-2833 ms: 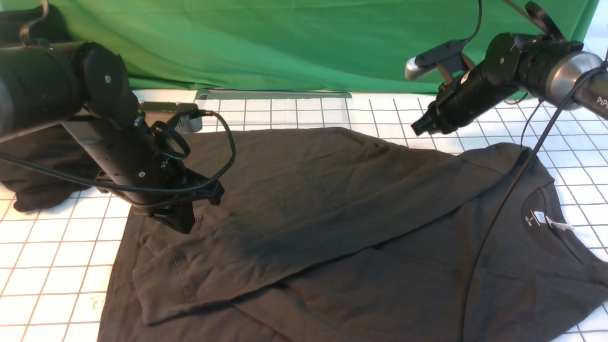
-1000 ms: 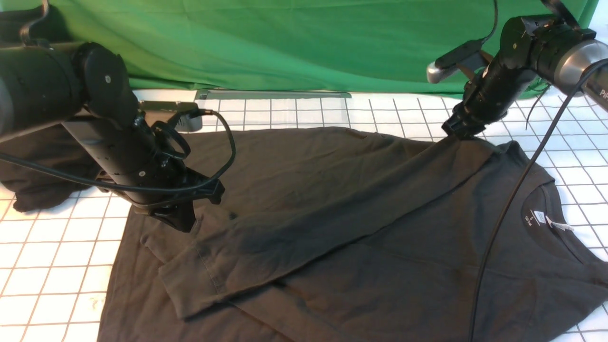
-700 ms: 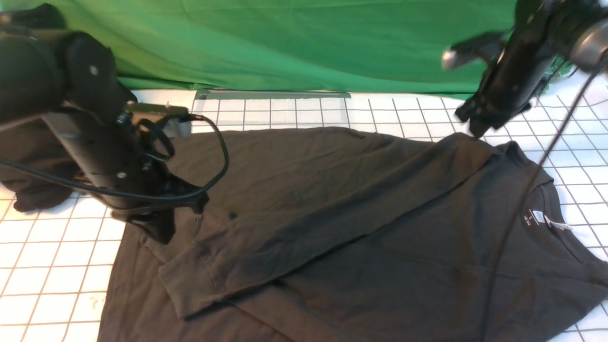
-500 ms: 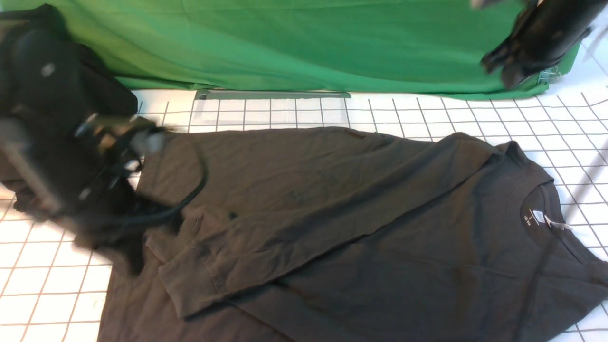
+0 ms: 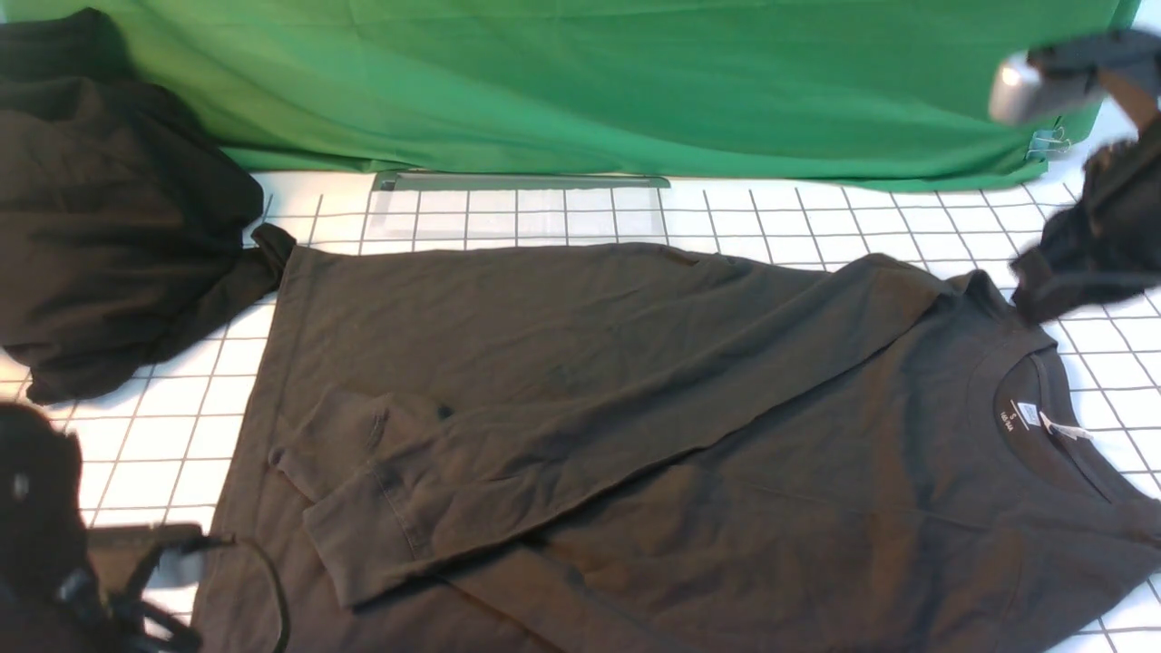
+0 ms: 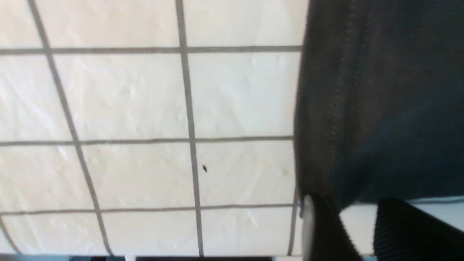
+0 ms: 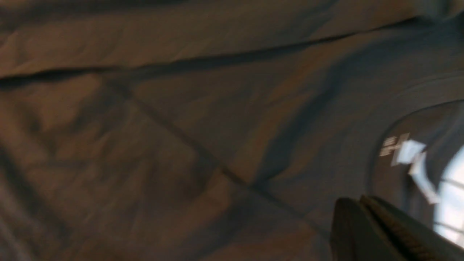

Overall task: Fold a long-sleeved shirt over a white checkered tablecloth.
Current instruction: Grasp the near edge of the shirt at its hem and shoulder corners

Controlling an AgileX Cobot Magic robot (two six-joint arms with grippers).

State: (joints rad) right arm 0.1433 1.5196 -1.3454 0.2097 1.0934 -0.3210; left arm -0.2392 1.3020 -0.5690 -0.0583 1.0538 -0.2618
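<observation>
The long-sleeved shirt lies flat on the white checkered tablecloth, neck label at the right. One sleeve is folded across the body, its cuff near the hem. My left arm is low at the near left corner, off the shirt. In the left wrist view the left gripper stands open and empty beside the shirt's hem. My right gripper is blurred at the right edge, by the collar. In the right wrist view it is shut and empty above the shirt.
A shapeless black heap of cloth lies at the back left, touching the shirt's far hem corner. A green cloth hangs along the back, with a grey bar at its foot and a clip at its right end.
Both arms have pulled away from the shirt. The left gripper left its place near the cuff, opened and dropped to the near left corner. The right gripper left the shoulder, shut and swung right.
</observation>
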